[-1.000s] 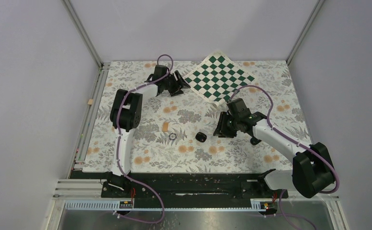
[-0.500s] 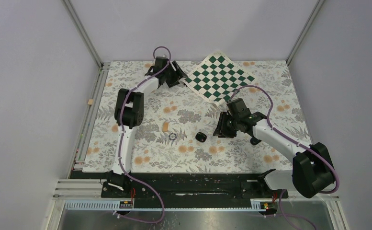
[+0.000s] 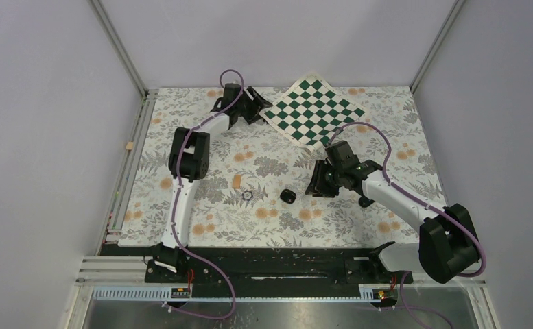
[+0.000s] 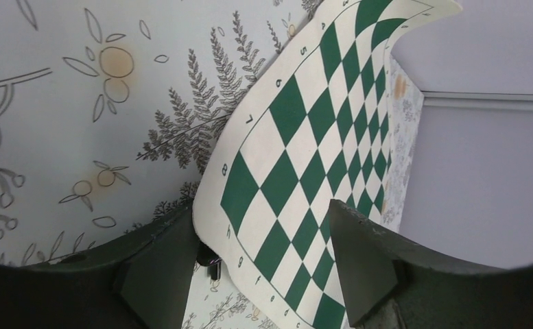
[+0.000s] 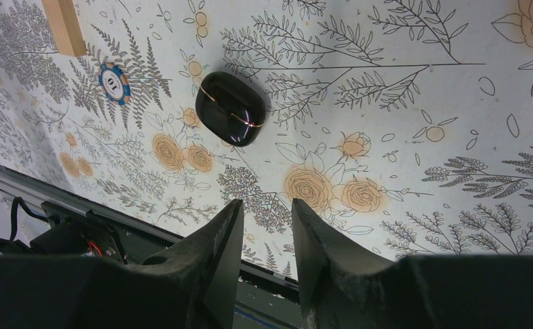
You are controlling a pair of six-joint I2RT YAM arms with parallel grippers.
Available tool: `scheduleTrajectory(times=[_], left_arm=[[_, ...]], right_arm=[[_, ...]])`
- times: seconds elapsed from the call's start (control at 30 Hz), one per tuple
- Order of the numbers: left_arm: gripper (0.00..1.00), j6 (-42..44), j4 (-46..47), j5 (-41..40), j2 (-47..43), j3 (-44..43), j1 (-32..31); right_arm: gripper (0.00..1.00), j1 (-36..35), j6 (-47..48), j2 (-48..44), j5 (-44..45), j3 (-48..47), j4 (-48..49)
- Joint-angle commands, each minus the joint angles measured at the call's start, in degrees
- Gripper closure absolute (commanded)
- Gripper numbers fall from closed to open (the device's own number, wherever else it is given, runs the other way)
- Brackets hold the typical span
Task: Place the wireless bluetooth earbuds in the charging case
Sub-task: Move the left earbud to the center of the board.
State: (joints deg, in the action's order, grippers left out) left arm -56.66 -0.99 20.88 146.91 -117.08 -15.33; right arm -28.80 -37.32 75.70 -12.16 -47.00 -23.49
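– Charging case (image 3: 289, 195): where is it?

– On the flowered table (image 3: 284, 226), near the middle and a little towards the front, lying on its own with the lid down. The right wrist view shows it as a glossy black pebble (image 5: 230, 110) with a thin bright seam.

– And what else is there, biggest first?

– A green and white chess mat (image 3: 313, 111) lies at the far side, one corner curling up against the back wall. The left gripper (image 3: 258, 110) is at the mat's near left corner. Its jaws stand wide apart over the mat's edge (image 4: 298, 171) and clamp nothing.

– The right one?

– The right gripper (image 3: 313, 189) is low, just right of the charging case and not touching it. Its jaws (image 5: 267, 205) are only narrowly parted, with bare table between them.

– Smaller things?

– A blue and white chip (image 5: 114, 80) lies left of the charging case, with a small wooden block (image 5: 64, 24) just beyond it.

– The buds?

– A dark speck (image 4: 208, 264) by the left finger, at the mat's edge, may be one, but it is too blurred to tell.
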Motion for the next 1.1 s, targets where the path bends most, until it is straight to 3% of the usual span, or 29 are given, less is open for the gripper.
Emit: scheduleTrajectory(times=[0.0,0.23,0.6,1.07], left_arm=[[0.32,-2.98,4.11,2.44,3.2,-0.93,-0.05],[0.32,-2.61,5.52,6.29,3.61,-1.54,-0.05],[0.32,4.44,-3.01,15.21,1.42,-2.04,-0.07],[0.33,4.74,4.17,21.03,-5.14,14.03,-2.19]], right_arm=[[0.61,0.32,0.5,-0.02,-1.06,-1.01,0.07],[0.61,0.34,0.54,0.07,-1.12,-0.96,0.03],[0.6,0.32,0.54,-0.36,-1.08,-0.72,0.1],[0.61,0.32,0.3,-1.13,-1.3,-0.32,0.09]])
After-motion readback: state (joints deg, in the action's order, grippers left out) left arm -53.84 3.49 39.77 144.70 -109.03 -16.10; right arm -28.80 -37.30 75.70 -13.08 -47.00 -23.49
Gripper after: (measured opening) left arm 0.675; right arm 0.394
